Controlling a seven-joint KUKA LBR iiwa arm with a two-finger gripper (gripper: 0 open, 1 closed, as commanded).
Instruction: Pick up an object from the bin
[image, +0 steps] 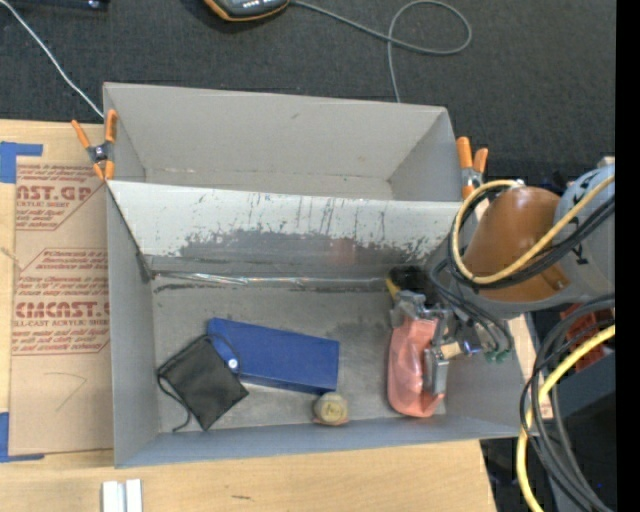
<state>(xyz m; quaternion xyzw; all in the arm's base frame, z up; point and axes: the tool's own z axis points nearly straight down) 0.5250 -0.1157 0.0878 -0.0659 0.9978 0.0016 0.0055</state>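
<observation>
The arm comes in from the right of the grey metal bin (290, 140), with its orange wrist cover (515, 245) and looped yellow and black cables (468, 255) above the bin's right rim. The tool (437, 370) is low in the front right corner of the bin, over a salmon-pink oblong lump (405, 380). The lump lies lengthwise beside the right wall, its near end close to the front wall. The tool's metal tip overlaps the lump's right edge and the two look to be touching. Whether the tool is set wide or narrow cannot be told from this angle, nor whether it has any grip on the lump. To the left, well apart from the tool, a flat blue box (285, 358) lies on the bin floor, and a black pouch (203, 382) rests against its left end. A small tan round thing (331, 408) sits just in front of the box's right end, between the box and the pink lump, near the front wall
</observation>
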